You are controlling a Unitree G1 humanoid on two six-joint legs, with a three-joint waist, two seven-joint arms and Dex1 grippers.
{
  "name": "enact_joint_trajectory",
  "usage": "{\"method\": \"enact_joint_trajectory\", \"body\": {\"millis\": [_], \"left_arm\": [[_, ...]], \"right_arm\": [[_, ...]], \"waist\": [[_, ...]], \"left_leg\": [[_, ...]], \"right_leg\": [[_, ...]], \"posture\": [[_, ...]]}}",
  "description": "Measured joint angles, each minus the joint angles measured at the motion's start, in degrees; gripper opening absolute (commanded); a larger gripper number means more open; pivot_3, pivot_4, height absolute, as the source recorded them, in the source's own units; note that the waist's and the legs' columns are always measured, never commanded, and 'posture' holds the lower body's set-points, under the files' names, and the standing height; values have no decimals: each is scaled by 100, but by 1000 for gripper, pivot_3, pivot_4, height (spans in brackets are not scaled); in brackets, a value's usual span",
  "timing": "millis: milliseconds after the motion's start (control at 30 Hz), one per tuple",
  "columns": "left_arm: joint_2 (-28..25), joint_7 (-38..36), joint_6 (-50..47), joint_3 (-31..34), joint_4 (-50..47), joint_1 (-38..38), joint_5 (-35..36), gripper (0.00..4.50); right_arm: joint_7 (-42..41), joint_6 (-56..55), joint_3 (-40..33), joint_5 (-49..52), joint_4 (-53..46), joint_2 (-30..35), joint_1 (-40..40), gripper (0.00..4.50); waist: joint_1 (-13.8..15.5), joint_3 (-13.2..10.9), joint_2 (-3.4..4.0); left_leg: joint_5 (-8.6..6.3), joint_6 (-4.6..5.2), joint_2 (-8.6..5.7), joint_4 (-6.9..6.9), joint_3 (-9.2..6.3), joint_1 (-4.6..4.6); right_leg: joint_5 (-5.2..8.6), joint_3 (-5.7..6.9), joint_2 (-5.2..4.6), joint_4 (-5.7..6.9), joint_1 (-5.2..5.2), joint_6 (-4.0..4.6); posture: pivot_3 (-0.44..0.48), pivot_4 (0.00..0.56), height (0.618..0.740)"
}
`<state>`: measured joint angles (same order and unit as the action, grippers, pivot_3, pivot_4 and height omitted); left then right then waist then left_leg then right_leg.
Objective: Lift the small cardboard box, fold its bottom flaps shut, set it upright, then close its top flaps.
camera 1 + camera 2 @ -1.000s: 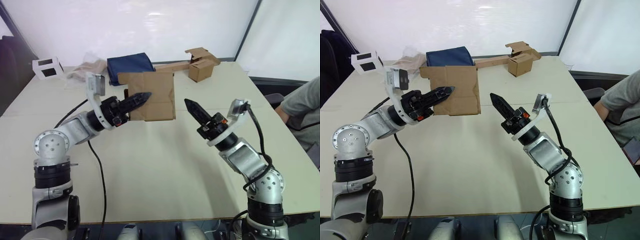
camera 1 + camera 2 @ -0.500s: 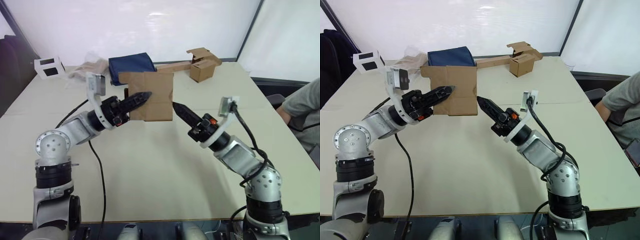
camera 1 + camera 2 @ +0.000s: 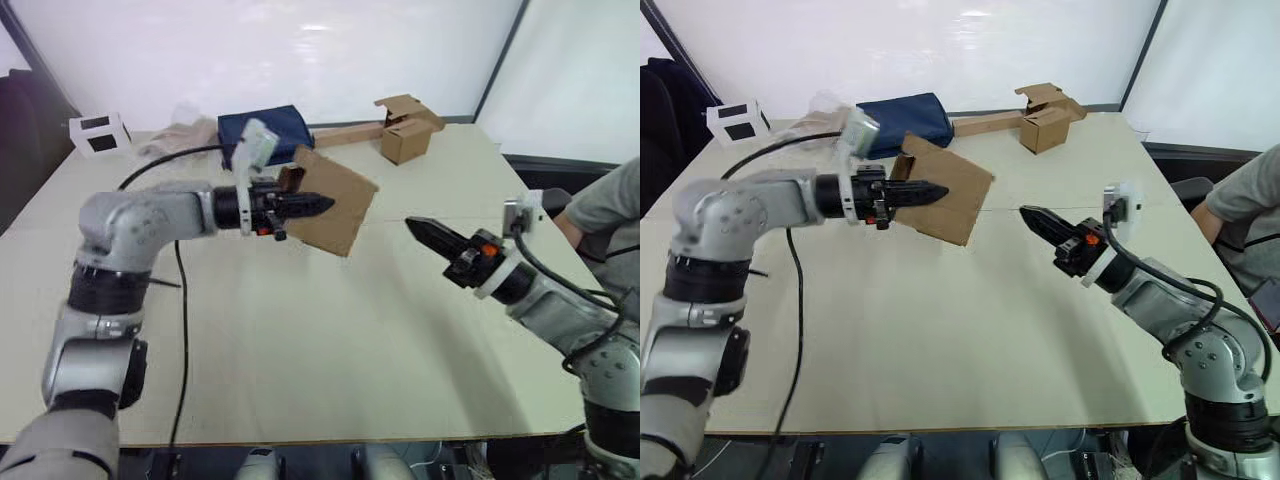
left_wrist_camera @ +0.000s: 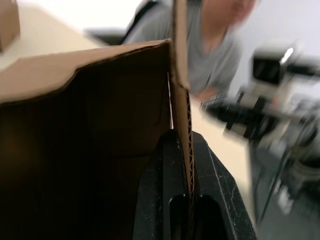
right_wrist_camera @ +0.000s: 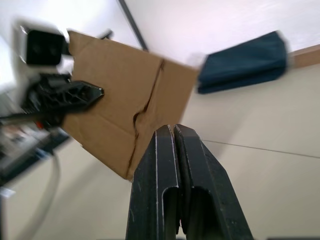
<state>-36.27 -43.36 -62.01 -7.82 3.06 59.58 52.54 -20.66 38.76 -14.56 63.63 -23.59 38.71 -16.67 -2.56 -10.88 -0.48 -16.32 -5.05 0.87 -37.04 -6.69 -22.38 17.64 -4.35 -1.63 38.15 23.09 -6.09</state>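
- Over the table (image 3: 300, 350), toward its ten o'clock side, the left end effector (image 3: 318, 204) is clamped on one wall of the small cardboard box (image 3: 335, 202); the left wrist view shows the corrugated edge pinched between the two black fingers.
- That box hangs clear of the table, tilted with one corner dipping toward five o'clock, and it is opened out, with a deep hollow inside.
- My reading of progress: the lift is done and the bottom flaps are folded shut. Setting the box upright and closing the top flaps seem left to do.
- The top flaps stand out at the open end, by the left end effector.
- Inside, the left wrist view shows only dark bare cardboard, so the box appears empty.
- At about three o'clock from the box, well apart from it, the right end effector (image 3: 1033, 217) hovers above the table with its fingers pressed together, empty, its tip aimed toward the box.
- Far at one o'clock on the table sits another brown box (image 3: 404, 140) with raised flaps, joined to a long cardboard strip (image 3: 345, 133); its contents cannot be seen.
- Behind the held box, at twelve o'clock, lies a dark blue bag (image 3: 265, 130), and a person (image 3: 610, 210) sits beyond the table's three o'clock edge.
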Motion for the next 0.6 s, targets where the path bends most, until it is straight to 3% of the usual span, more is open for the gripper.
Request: {"method": "enact_joint_trajectory", "body": {"millis": [67, 200, 333, 600], "left_arm": [[-91, -498, 177, -667, 159, 277, -588, 0], [-189, -1935, 1003, -2161, 561, 865, -1977, 0], [-25, -2930, 1667, -3066, 995, 1174, -2974, 0], [306, -3932, 2808, -3620, 1672, 1285, -4314, 0]], "right_arm": [[-183, -101, -28, -353, 80, 160, 77, 41], [-945, -448, 250, -1599, -174, 1065, 438, 41], [-1079, -499, 330, -1885, -490, 1010, 426, 41], [-940, -402, 370, -2029, -963, 724, 460, 41]], "waist": [[-10, -3, 4], [5, -8, 10], [-1, -10, 7], [11, -13, 3]], "left_leg": [[0, 0, 1, 3, 1, 0], [0, 0, 0, 3, 3, -3], [0, 0, 1, 1, 3, -3], [-1, 2, 1, -4, 3, -7]], "right_leg": [[0, -3, 3, 1, 4, 1], [0, -3, 4, -4, 4, 0], [0, -6, 5, 1, 5, 1], [0, -5, 2, 0, 5, 0]], "posture": [[0, 150, 740], [0, 150, 740], [0, 150, 740], [0, 150, 740]]}}
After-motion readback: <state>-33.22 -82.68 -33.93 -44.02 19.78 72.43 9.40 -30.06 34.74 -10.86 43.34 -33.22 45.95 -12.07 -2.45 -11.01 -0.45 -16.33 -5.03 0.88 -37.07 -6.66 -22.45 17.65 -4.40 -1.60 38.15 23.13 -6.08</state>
